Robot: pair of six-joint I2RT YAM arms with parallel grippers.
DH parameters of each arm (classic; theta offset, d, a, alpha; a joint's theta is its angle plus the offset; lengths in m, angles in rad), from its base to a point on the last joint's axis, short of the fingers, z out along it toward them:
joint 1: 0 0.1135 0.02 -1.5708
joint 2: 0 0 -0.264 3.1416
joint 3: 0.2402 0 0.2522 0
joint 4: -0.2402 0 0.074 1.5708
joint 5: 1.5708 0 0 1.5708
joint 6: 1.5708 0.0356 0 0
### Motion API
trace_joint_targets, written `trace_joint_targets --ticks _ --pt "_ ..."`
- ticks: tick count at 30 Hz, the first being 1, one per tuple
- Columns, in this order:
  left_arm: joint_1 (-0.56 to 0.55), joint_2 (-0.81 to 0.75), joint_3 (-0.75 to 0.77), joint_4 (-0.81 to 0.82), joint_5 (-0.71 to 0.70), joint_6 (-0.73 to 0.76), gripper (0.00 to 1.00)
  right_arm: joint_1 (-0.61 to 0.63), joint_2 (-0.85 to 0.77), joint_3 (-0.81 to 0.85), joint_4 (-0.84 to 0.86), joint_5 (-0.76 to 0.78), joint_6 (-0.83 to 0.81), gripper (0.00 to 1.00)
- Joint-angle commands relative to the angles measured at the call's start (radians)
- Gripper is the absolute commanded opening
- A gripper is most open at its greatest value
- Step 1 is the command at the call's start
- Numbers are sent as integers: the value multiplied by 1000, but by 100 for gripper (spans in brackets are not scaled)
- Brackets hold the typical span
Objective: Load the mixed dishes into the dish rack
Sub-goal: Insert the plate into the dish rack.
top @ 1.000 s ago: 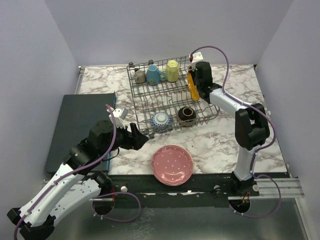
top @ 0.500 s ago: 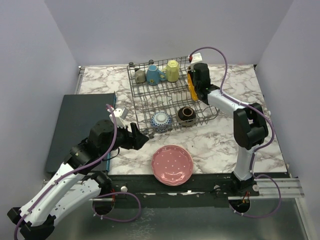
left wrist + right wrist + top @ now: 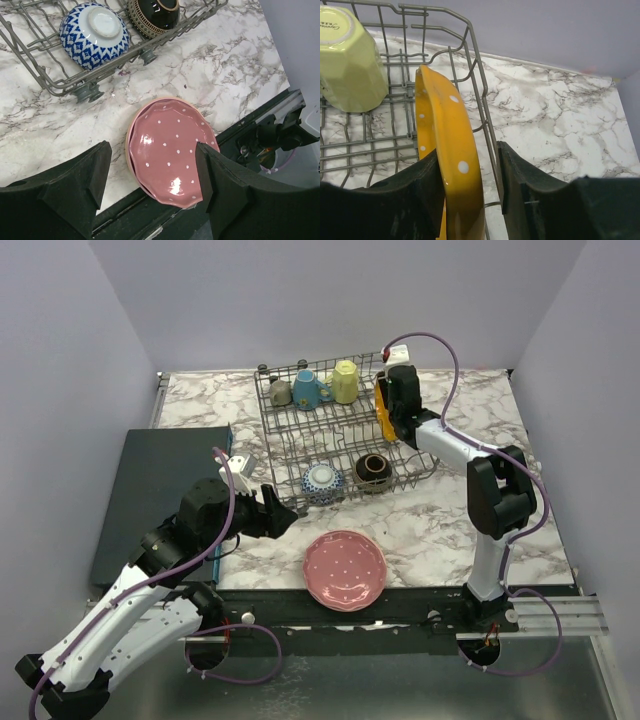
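The grey wire dish rack (image 3: 290,440) (image 3: 475,50) stands at the back of the marble table. An orange white-dotted plate (image 3: 382,418) (image 3: 452,150) stands on edge at the rack's right end. My right gripper (image 3: 393,415) (image 3: 470,152) straddles its rim, open: the left finger lies against the plate, and the right finger stands off it outside the rack wire. A pink dotted plate (image 3: 345,568) (image 3: 170,150) lies on another plate's rim (image 3: 130,145) near the front edge. My left gripper (image 3: 280,515) (image 3: 152,147) hovers open behind and to the left of it, holding nothing.
In the rack sit a grey mug (image 3: 280,393), a blue mug (image 3: 308,390), a yellow mug (image 3: 344,382) (image 3: 347,60), a blue patterned bowl (image 3: 322,481) (image 3: 92,35) and a dark brown bowl (image 3: 373,469) (image 3: 152,12). A dark flat mat (image 3: 160,490) lies at the left.
My right gripper's jaws have widened around the orange plate, which now stands in the rack. The left arm has not moved.
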Motion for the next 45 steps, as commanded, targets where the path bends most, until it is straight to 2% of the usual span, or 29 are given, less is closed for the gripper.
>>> trace_joint_targets --ticks 1,13,22,28,36,45 --pt "8 1 -10 22 4 17 74 0 -7 6 34 46 26 49" --pt "9 3 -13 21 4 16 75 1 -106 0 -12 -20 106 72" --pt "9 -5 -14 21 -2 16 77 1 -224 -26 -76 -134 163 76" --pt "8 9 -16 22 5 16 82 1 -344 -56 -171 -242 285 79" --pt "7 46 -17 20 8 -5 83 0 -552 -211 -200 -352 410 85" --pt "8 106 -13 12 86 -101 82 0 -731 -309 -369 -429 545 85"
